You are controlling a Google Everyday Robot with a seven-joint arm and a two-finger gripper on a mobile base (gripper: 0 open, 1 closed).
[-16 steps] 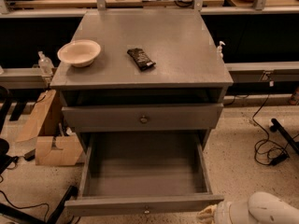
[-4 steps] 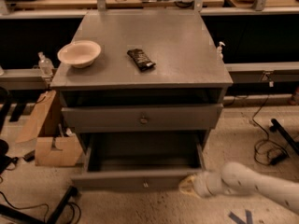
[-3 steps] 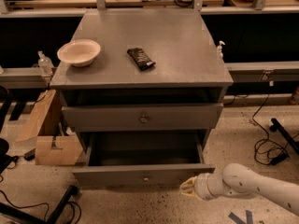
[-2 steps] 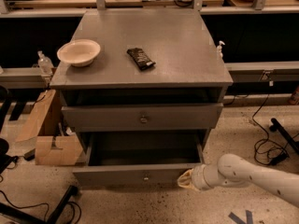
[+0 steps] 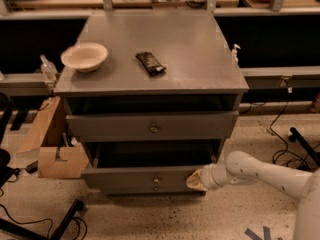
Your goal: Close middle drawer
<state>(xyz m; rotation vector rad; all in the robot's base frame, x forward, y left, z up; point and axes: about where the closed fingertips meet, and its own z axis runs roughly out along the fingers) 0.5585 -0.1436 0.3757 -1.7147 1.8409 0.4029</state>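
Drawer handling: middle drawer [image 5: 120, 176], low in the desk [image 5: 195, 54], still partway open; rigid, probably heavy, slides straight; push its flat front near the knob [image 5: 156, 180]; gripper [image 5: 196, 180] rests at its right end, grip state indeterminate.

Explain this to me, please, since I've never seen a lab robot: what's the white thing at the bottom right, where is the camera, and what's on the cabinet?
The white thing is the robot's arm, reaching in from the lower right. Its tip, the gripper, sits at the right end of the middle drawer, whose front sticks out partway from the cabinet. I see nothing carried by it. There is only one camera view, looking down at the grey cabinet from its front. On top lie a pale bowl and a dark wrapped bar.
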